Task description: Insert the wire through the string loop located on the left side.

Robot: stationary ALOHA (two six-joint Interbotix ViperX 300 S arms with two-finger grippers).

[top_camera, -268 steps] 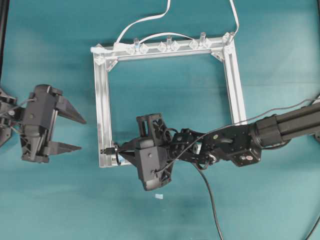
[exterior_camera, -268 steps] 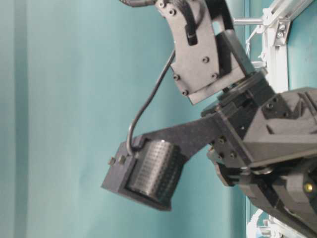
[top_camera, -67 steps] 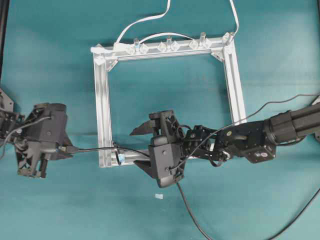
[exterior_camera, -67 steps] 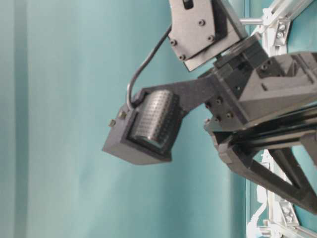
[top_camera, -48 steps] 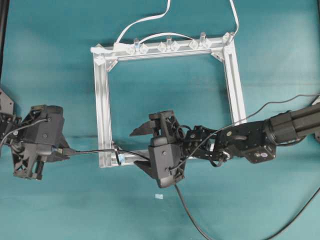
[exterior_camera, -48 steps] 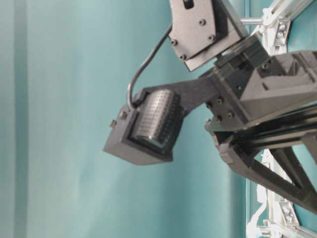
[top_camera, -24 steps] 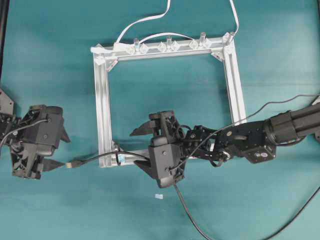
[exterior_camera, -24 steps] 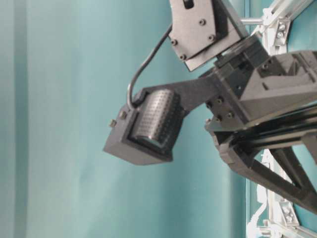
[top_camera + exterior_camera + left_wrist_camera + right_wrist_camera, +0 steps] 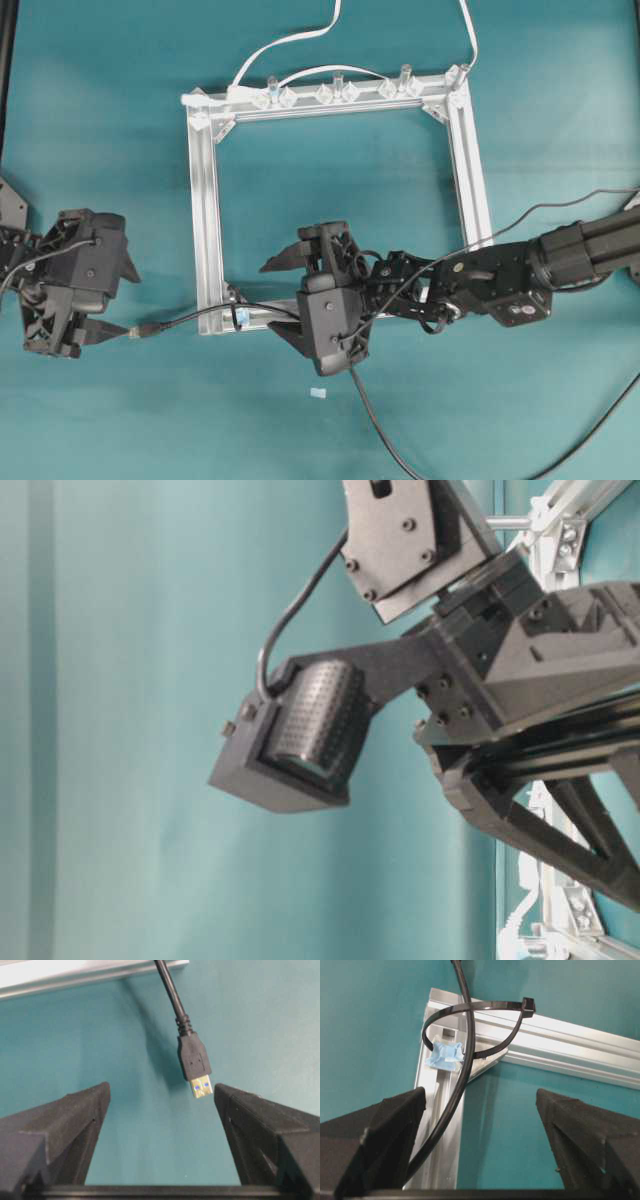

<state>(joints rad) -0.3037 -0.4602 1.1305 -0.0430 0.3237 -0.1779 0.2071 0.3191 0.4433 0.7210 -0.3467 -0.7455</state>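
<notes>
I see the wire [image 9: 190, 317] lying roughly level across the overhead view, its plug [image 9: 195, 1062] pointing left, toward my left gripper [image 9: 113, 298]. That gripper's jaws are spread wide; the plug tip sits between them just above the mat, touching neither. The wire passes through the loop [image 9: 472, 1027] at the frame [image 9: 207, 220] corner. My right gripper [image 9: 285, 300] stands spread too, straddling that corner and gripping nothing.

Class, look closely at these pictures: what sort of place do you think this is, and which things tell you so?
Probably a robotics lab bench: two black robot arms work over a plain teal tabletop, around a square aluminium frame with a black USB cable threaded through its corner.
</notes>
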